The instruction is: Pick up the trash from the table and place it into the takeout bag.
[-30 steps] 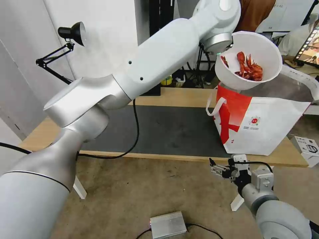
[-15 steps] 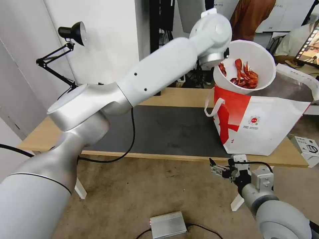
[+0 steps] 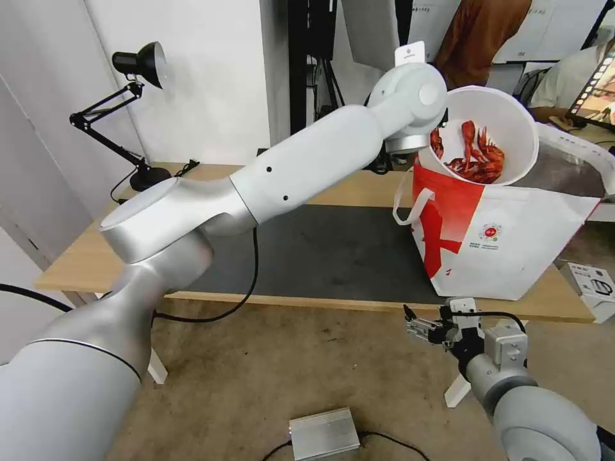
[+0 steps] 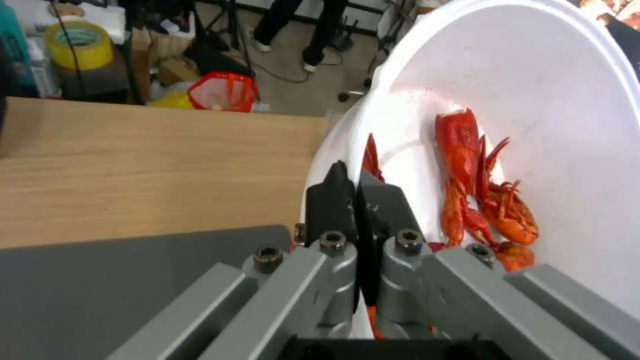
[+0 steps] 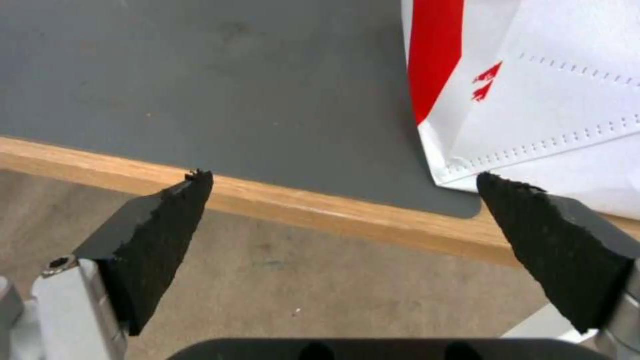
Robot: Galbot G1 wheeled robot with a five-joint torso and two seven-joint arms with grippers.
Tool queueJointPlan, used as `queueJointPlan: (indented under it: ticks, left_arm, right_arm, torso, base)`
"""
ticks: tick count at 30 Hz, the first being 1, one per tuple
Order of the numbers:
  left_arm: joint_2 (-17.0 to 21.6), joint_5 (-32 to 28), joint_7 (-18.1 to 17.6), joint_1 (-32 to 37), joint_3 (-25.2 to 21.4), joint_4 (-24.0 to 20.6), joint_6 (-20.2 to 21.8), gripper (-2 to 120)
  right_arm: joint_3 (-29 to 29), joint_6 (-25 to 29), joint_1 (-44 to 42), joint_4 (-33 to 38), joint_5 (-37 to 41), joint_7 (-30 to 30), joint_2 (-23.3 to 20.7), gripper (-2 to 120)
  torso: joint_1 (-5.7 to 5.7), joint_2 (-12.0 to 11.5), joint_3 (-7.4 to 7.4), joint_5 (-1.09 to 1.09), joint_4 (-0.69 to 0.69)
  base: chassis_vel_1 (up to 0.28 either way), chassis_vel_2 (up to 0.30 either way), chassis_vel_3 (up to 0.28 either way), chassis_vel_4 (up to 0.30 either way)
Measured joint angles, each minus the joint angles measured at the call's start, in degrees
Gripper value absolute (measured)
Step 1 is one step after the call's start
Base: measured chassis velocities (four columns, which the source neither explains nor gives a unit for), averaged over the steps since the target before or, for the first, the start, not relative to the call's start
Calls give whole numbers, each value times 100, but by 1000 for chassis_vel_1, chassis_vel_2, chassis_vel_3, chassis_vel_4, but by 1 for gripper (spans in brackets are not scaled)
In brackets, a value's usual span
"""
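A white round bowl (image 3: 506, 118) of red crayfish shells (image 3: 477, 157) hangs tilted over the open top of the takeout bag (image 3: 512, 237), its lower edge at the bag's rim. My left gripper (image 4: 351, 175) is shut on the bowl's rim (image 4: 567, 100), one finger inside and one outside. The white-and-red bag stands on the right end of the table (image 3: 346, 186), partly on the dark grey mat (image 3: 333, 250). My right gripper (image 3: 410, 323) is parked below the table's front edge, open and holding nothing (image 5: 343, 176), facing the bag's lower corner (image 5: 553, 100).
A black desk lamp (image 3: 138, 61) stands at the table's far left. A small white carton (image 3: 592, 285) sits right of the bag. A silver box (image 3: 323, 432) lies on the floor. A yellow tape roll (image 4: 77, 42) and red basket (image 4: 223, 92) sit beyond the table.
My left arm has lowered the bowl from just above the bag down to the bag's open top. The right arm has not moved.
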Motion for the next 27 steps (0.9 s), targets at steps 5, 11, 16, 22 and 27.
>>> queueJointPlan:
  ticks: [5,11,16,22,27]
  left_arm:
    - [0,141,84,40,60,-65,-10,0]
    - [3,364,229,91,112,-100,-108,0]
    - [4,435,274,117,116,-144,-157,0]
    - [7,435,273,123,118,-195,-129,9]
    - [7,427,274,124,120,-212,-114,25]
  right_arm:
    - [0,0,0,0,0,0,0,100]
    - [0,0,0,0,0,0,0,100]
    - [0,0,0,0,0,0,0,100]
    - [0,0,0,0,0,0,0,100]
    - [0,0,0,0,0,0,0,100]
  torso:
    - [0,0,0,0,0]
    - [0,0,0,0,0]
    - [0,0,0,0,0]
    - [0,0,0,0,0]
    - [0,0,0,0,-1]
  base:
    - [0,0,0,0]
    - [0,0,0,0]
    - [0,0,0,0]
    - [0,0,0,0]
    - [0,0,0,0]
